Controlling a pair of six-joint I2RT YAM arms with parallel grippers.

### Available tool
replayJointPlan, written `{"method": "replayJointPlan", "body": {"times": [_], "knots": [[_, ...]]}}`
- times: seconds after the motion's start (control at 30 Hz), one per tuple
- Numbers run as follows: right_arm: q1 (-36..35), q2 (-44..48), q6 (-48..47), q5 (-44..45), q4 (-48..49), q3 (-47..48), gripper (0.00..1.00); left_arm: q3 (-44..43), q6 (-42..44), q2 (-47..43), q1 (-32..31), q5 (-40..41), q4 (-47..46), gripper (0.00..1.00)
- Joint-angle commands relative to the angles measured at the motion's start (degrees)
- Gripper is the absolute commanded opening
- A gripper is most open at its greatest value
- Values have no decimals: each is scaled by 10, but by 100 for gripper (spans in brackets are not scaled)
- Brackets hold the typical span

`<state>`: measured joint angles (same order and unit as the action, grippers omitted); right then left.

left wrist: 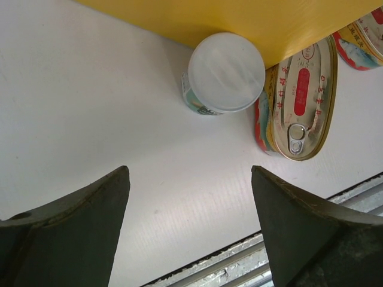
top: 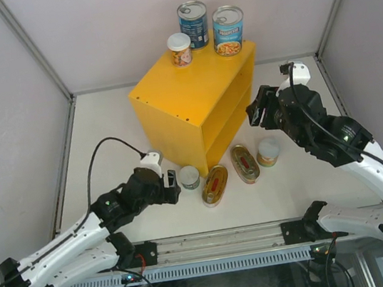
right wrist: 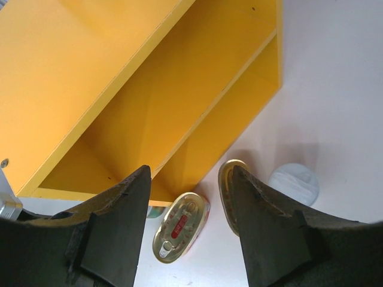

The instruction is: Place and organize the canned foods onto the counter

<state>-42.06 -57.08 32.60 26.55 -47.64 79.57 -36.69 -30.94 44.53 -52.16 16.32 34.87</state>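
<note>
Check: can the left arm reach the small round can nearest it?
Probably yes. The left gripper is open and pointed at the small round can, bare table between them. The oval tin lies close beside it, leaving little room on that side.

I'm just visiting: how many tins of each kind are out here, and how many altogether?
Tall blue-labelled cans: 2, on top of the yellow cabinet
Small round cans with pale lids: 3, one on the cabinet, two on the table
Flat oval tins: 2, on the table
Total: 7
</note>
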Motion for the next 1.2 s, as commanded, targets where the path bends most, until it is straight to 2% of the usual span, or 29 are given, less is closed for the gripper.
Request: {"method": "replayJointPlan", "body": {"times": [0.0, 0.53, 1.17], "knots": [[1, -3, 3, 10, 14, -2, 57, 21, -18, 18, -18, 42, -87, 87], [15, 10, 10, 1, 6, -17, 56, 56, 25, 142, -29, 52, -262, 88], [45, 24, 15, -11, -8, -28, 56, 44, 69, 255, -29, 25, -348, 89]]}}
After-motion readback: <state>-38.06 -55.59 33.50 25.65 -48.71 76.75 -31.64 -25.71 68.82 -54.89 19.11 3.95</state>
